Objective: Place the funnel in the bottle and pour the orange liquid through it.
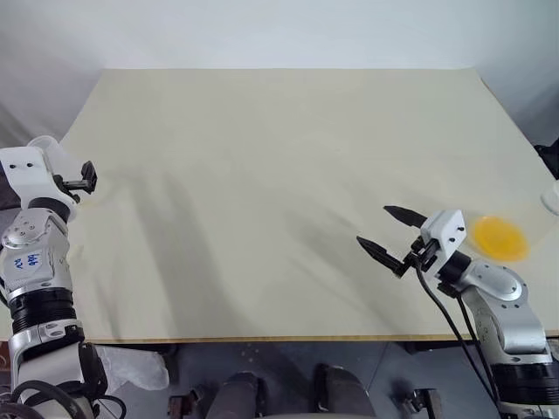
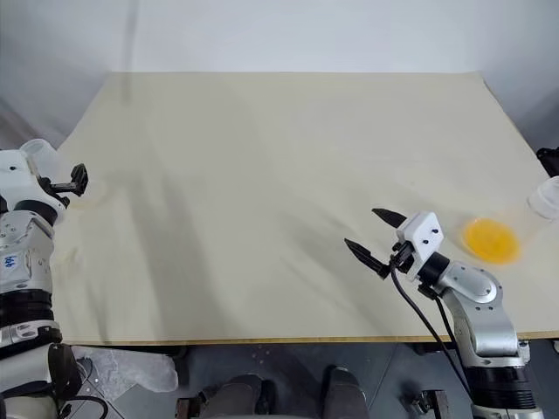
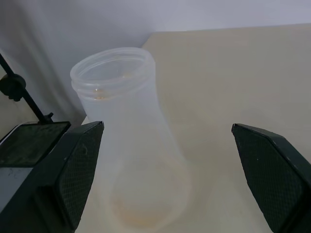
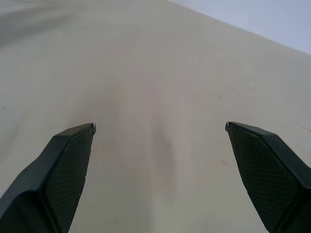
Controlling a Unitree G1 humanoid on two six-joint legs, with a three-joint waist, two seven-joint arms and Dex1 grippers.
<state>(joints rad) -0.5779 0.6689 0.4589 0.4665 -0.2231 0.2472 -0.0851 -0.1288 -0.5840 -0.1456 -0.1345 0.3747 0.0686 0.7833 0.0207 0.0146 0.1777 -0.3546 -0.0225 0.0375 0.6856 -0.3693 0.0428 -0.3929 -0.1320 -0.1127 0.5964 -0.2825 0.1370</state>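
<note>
**Flask at the left edge, orange liquid at the right**

We see the bottle (image 3: 131,145), a clear, faintly frosted plastic conical flask with a wide flat base and a short threaded neck, standing upright at the far left edge of the pale beige wooden table (image 1: 279,175). In the left wrist view it stands ahead of and between the two black fingers (image 3: 68,179), nearer one finger than the other, and touches neither. The left gripper (image 3: 165,179) is spread wide and empty.

Across the table, near the right edge, we find the orange liquid (image 1: 499,237), a bright yellow-orange translucent pool in the bottom of a clear, wide-based plastic flask (image 2: 517,255). The right gripper (image 1: 389,229) hovers just beside that flask on its left, pointing away from it toward the table's middle, its fingers spread wide with nothing between them but bare tabletop.

At the far right edge is the neck of the clear flask that holds the orange liquid.
</note>
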